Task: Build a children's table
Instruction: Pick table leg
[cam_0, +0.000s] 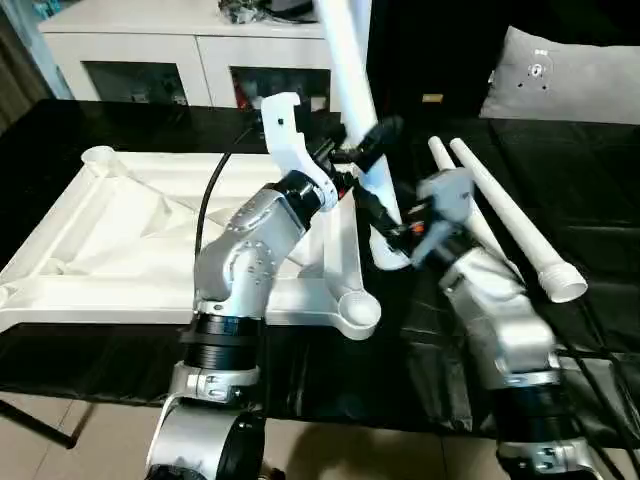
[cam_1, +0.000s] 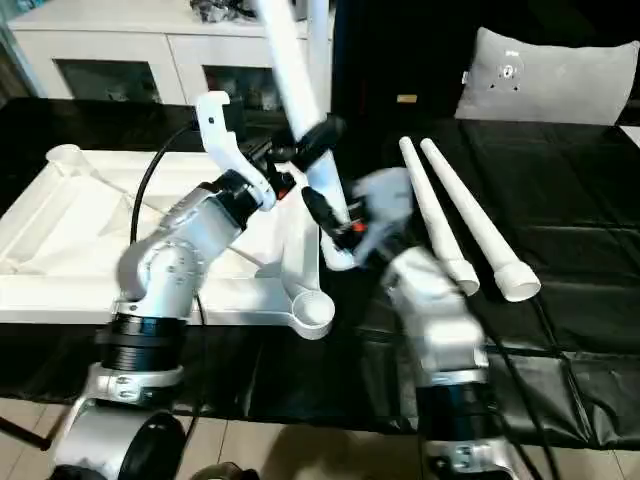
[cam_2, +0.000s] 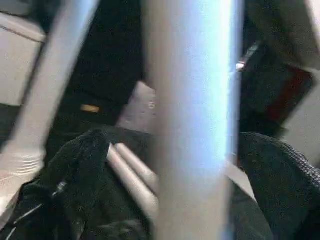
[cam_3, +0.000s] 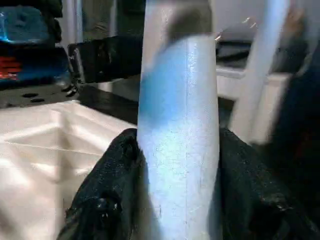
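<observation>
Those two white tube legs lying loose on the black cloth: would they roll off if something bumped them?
Probably, in a curve: the loose legs are round, tapered tubes with flared ends. They look stiff and likely light, being plastic. The black cloth may slow them.

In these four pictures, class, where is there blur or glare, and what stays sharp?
Right eye view: the right gripper and its wrist smear, while the two lying legs stay sharp. Left wrist view: the held leg is soft throughout. Right wrist view: that leg carries a bluish sheen. Left eye view: the tabletop is crisp.
</observation>
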